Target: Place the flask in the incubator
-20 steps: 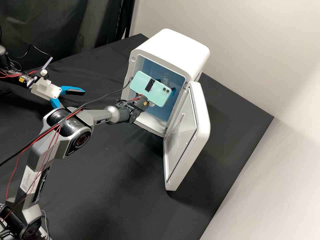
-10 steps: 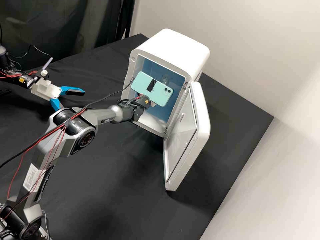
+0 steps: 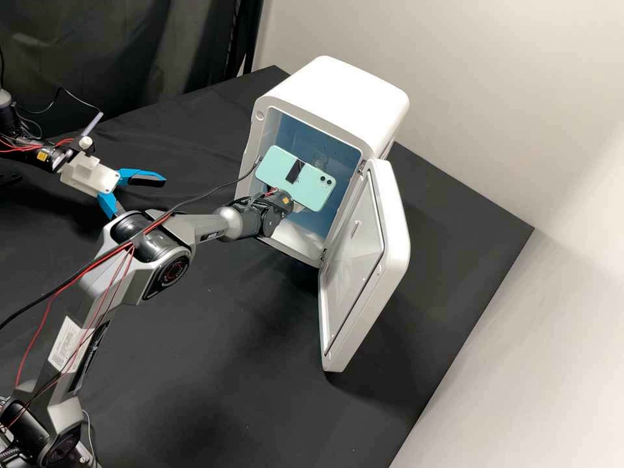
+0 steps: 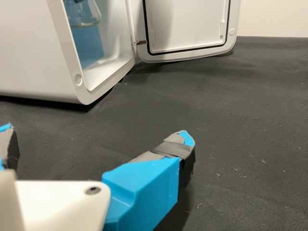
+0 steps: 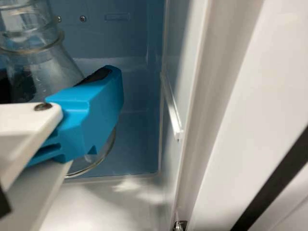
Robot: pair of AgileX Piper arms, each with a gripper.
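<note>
Flask point(image 5: 33, 62) in right wrist view sits clamped by right pincer point(image 5: 53, 91) inside incubator point(image 5: 144, 38); left pincer point(image 4: 95, 139) wide.

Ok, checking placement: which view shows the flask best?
The right wrist view: the flask is close-up inside the incubator. The left wrist view shows its lower body from afar; in the high view a phone hides nearly all of it.

**High view:** a fixed camera is looking forward and down over the black bench point(image 3: 227, 364) at the open incubator point(image 3: 344, 97). **Left wrist view:** is sitting low over the bench, facing the incubator from well back. **Right wrist view:** is looking into its blue interior from close up. Both wrist views are sharing the flask point(image 4: 84, 14) inside.
</note>
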